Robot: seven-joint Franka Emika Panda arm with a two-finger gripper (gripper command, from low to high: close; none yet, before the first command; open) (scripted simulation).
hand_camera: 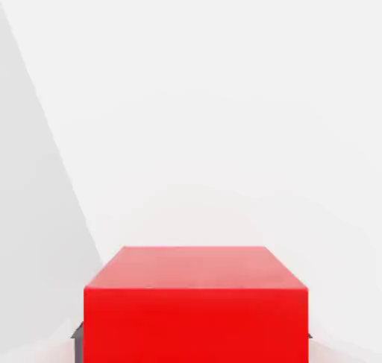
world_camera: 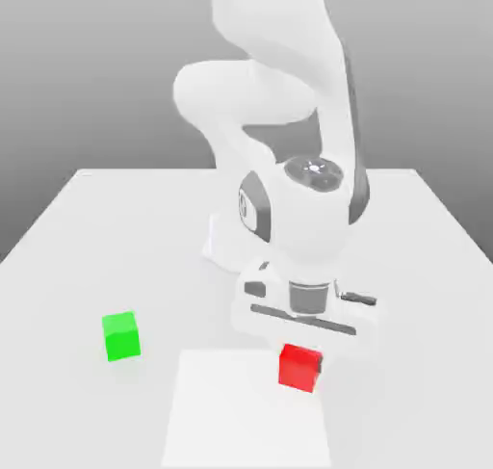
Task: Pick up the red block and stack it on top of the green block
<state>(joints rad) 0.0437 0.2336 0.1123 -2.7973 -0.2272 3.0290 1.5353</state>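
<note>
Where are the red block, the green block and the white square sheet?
Red block (world_camera: 298, 369): exterior view, side face.
Green block (world_camera: 122, 342): exterior view, side face.
White sheet (world_camera: 231, 419): exterior view, bare middle.

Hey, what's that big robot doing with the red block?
The robot arm has its gripper down around the red block, with one finger on each side. It looks about ready to lift it. The green block sits apart on the table, with nothing stacked on it yet.
</note>
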